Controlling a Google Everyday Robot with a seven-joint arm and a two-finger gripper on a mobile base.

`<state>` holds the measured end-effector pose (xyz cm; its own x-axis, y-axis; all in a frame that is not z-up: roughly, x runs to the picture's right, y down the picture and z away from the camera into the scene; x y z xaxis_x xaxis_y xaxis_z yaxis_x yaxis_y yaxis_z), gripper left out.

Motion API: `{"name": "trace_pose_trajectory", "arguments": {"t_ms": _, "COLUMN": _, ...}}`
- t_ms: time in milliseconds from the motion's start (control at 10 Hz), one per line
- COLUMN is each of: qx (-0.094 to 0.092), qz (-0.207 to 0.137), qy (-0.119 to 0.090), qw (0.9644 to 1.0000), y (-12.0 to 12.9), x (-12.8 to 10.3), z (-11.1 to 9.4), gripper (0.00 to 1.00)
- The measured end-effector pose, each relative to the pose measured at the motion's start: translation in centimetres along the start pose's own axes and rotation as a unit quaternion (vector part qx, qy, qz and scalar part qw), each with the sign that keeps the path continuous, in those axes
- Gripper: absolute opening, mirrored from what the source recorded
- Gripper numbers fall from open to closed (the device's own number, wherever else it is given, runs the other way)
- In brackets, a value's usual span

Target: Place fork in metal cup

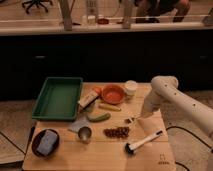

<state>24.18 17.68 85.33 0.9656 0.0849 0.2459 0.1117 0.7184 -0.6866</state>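
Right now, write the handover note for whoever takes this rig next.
Gripper: low over the table's right side, next to the fork; no lift to be seen.
Fork: lying on the table, just right of the dark nut pile.
Metal cup: upright, front centre-left, beside the green tray, nothing in it that shows.
Done: arm is at the fork.
Left: grasp the fork, carry it left, drop it in the metal cup.
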Motion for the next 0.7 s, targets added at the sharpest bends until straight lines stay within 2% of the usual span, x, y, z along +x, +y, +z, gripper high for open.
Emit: {"name": "trace_pose_trajectory", "arguments": {"t_ms": 700, "qx": 0.005, "qz": -0.019, "qy": -0.014, "qw": 0.9997, "y": -0.48, "x": 0.18, "z": 1.3, "gripper": 0.8}}
